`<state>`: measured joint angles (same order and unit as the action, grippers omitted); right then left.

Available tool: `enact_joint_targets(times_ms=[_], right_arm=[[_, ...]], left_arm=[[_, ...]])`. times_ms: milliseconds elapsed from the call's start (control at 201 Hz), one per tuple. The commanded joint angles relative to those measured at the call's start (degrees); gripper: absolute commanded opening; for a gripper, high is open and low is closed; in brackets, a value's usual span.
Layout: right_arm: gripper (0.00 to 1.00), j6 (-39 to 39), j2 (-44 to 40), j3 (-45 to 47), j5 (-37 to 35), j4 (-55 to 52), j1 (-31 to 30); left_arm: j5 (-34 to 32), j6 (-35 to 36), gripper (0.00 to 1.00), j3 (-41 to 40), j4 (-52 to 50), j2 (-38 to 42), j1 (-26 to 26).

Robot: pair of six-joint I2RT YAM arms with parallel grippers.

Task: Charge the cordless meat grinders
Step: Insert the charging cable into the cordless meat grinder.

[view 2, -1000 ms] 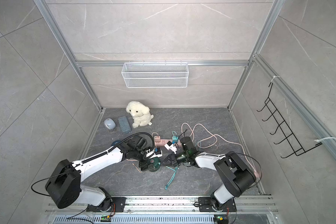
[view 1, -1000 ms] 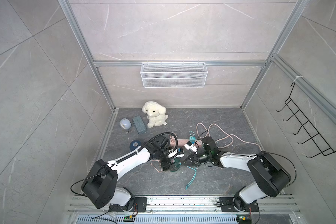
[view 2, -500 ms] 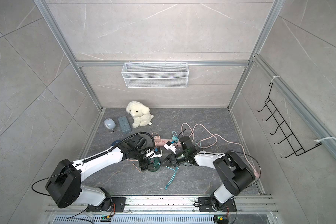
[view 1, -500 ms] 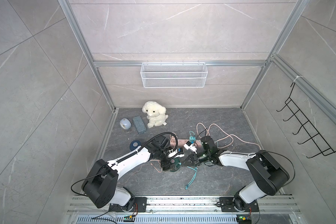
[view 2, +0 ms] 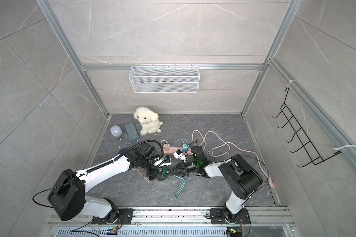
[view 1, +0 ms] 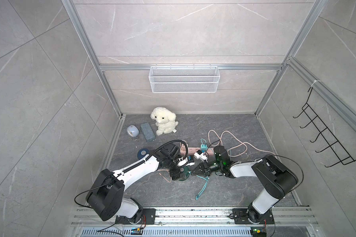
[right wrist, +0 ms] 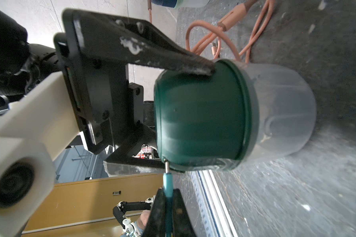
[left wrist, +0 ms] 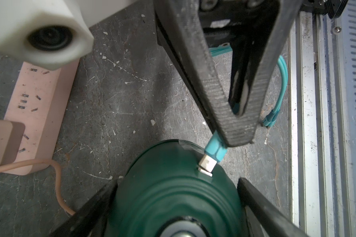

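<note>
The plug (left wrist: 215,148), pinched in the closed right tool (left wrist: 239,128), seems only part-way into the port. Pushed askew, it could bend or tip the grinder (left wrist: 173,197). Dark green, ribbed and domed on a frosted bowl, the grinder stands mid-tabletop (view 1: 214,121), clasped by the wide-spread left tool (right wrist: 191,119).

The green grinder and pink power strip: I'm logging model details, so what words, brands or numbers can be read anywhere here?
No text is readable in any view.
Green grinder: shell shows no print.
Pink power strip: socket slots only, no lettering.
Plush dog: its tag is too small to read.
</note>
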<state>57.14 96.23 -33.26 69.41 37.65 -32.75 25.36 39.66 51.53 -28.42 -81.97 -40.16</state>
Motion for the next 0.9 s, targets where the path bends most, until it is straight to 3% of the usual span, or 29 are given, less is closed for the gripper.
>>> enact_joint_targets(times_ms=[0, 115, 164, 334, 633, 897], right_arm=[[0.06, -7.0, -0.4, -5.2, -10.8, -8.9, -3.9], [0.06, -18.9, -2.7, -9.8, -13.4, -27.5, -4.0], [0.06, -21.7, -3.3, -10.8, -13.8, -30.6, -4.0], [0.06, -22.1, -1.4, -12.2, -11.9, -29.4, -3.9], [0.06, -15.6, 2.1, -12.4, -9.8, -20.2, -3.9], [0.06, -15.2, 4.4, -13.7, -8.3, -19.7, -2.6]], left_arm=[[8.8, 1.2, 0.30, 0.2, 6.3, -2.8, -4.2], [8.9, 1.9, 0.29, 0.6, 4.8, -3.0, -4.6], [9.1, 2.1, 0.29, 0.5, 4.5, -2.9, -4.6], [9.5, 2.4, 0.29, 0.8, 4.7, -2.9, -4.9], [8.7, 2.1, 0.28, 0.6, 6.4, -2.7, -6.1], [8.0, 3.7, 0.28, 0.9, 5.2, -2.6, -8.3]])
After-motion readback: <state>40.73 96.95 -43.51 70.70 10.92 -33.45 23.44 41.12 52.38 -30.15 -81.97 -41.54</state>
